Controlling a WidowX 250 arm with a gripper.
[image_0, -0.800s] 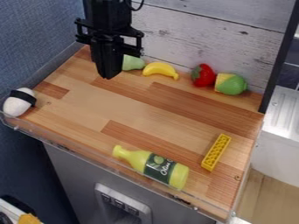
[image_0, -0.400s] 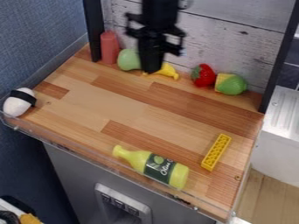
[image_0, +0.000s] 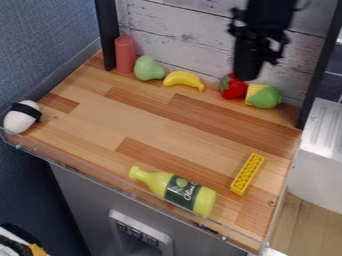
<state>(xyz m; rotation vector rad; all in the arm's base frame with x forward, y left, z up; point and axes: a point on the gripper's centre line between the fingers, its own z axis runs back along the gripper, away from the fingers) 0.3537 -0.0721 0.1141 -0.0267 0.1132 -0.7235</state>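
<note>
The black gripper (image_0: 246, 76) hangs at the upper right of the camera view, in front of the back wall, its lower end overlapping the top of a red strawberry (image_0: 232, 89). Just right of the strawberry lies a yellow and green toy (image_0: 264, 96). A yellow banana (image_0: 183, 80) rests farther left along the wall, with a green pear (image_0: 148, 68) beside it and an upright red cylinder (image_0: 125, 54) at the back left corner. Near the front edge a yellow-green bottle (image_0: 175, 191) lies on its side. To its right is a yellow brick (image_0: 247, 174).
A white egg-shaped toy with a black band (image_0: 22, 116) sits at the wooden counter's left corner. A clear rail (image_0: 80, 172) runs along the front edge. Black posts stand at both back corners, and a white appliance (image_0: 322, 150) is beyond the right side.
The arm has swung from the upper left to the right, past the pear and banana, uncovering the red cylinder. The objects on the counter have kept their places.
</note>
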